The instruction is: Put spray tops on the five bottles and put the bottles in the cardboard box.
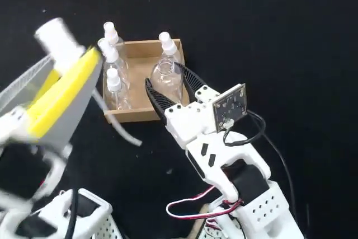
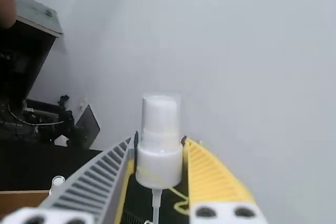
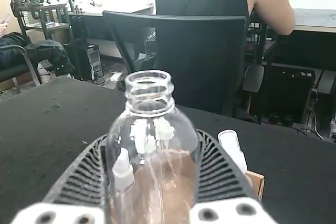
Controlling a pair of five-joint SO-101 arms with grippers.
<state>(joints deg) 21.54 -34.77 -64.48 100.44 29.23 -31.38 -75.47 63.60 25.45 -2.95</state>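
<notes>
Cardboard box (image 1: 131, 116) is shown loaded with four capped bottles (image 1: 114, 82); the uncapped fifth bottle (image 3: 149, 129) is clamped in the right gripper (image 1: 165, 79), its spray top (image 2: 159, 135) in the left gripper (image 2: 159, 153).

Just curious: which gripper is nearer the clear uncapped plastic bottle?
Right. The right gripper holds the bottle; the left gripper, holding a white spray top, is across the cardboard box.

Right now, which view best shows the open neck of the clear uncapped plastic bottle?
Right wrist view: the clear plastic bottle is near, rim visible. The high view shows it from above, farther off; the left wrist view faces a white spray top.
</notes>
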